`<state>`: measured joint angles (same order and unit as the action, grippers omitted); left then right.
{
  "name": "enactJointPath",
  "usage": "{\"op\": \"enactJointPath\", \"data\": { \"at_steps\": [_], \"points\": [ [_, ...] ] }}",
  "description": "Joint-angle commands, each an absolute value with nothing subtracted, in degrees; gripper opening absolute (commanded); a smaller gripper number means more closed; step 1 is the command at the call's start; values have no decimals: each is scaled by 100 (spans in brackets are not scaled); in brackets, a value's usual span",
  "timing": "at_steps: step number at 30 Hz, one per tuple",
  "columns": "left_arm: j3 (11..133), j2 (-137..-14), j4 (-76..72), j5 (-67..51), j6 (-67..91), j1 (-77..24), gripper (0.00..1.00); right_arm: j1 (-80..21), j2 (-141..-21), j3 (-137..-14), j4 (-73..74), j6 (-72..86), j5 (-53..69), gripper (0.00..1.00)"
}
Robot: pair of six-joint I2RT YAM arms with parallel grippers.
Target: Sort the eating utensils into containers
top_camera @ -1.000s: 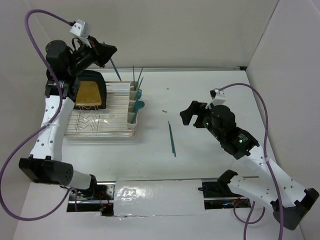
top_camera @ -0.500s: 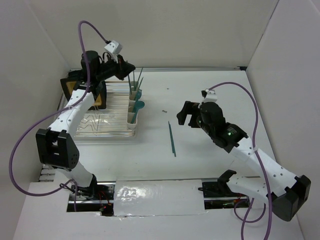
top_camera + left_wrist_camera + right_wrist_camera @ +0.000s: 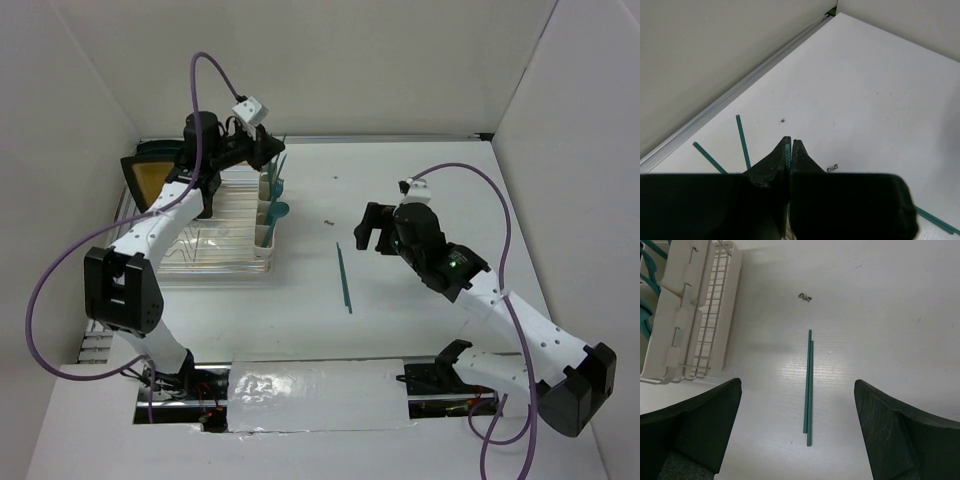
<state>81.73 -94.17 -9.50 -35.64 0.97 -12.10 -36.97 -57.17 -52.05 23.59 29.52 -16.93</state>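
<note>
left gripper (image 3: 791,143): I'm pinching a teal utensil (image 3: 788,151) and planning a straight, upright drop into the cups (image 3: 264,236) directly below.
right gripper (image 3: 801,427): I'm holding its jaws wide apart and centring them on the loose utensils (image 3: 808,390) beneath.

place: robot lab test cell | evidence: white enclosure walls (image 3: 400,60) — white table (image 3: 400,160) — purple cables (image 3: 28,318)

The utensils (image 3: 808,388) lying on the white table (image 3: 880,300) are plain teal-green, as are those standing in the cream-white cups (image 3: 266,205). The wire rack (image 3: 200,240) looks silvery, though its tone is hard to judge; the board (image 3: 150,178) is tan edged with black. A teal utensil (image 3: 788,151) shows as a sliver between the left gripper's (image 3: 790,144) black fingers (image 3: 770,165). The cables (image 3: 194,85) are purple.
</note>
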Motion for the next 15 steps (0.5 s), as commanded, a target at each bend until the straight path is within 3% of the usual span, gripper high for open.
{"op": "enactJointPath", "data": {
  "at_steps": [1,5,7,8,11,15],
  "points": [
    [8270,-9554,-1266,-3490,-368,-1336,2,-3683,-5783,-5379,2312,2795,-1697,100],
    [8454,-9668,-1063,-3287,-466,-1397,9,-3691,-5879,-5326,2312,2769,-1504,100],
    [8490,-9642,-993,-3200,-492,-1380,25,-3691,-5906,-5265,2241,2751,-1407,100],
    [8499,-9607,-984,-3199,-492,-1380,28,-3674,-5924,-5265,2163,2742,-1302,100],
    [8552,-9536,-905,-3112,-466,-1389,31,-3683,-6073,-5203,2048,2707,-1091,100],
    [8552,-9370,-888,-2971,-475,-1389,56,-3683,-6275,-5089,1986,2733,-932,100]
  ]
}}
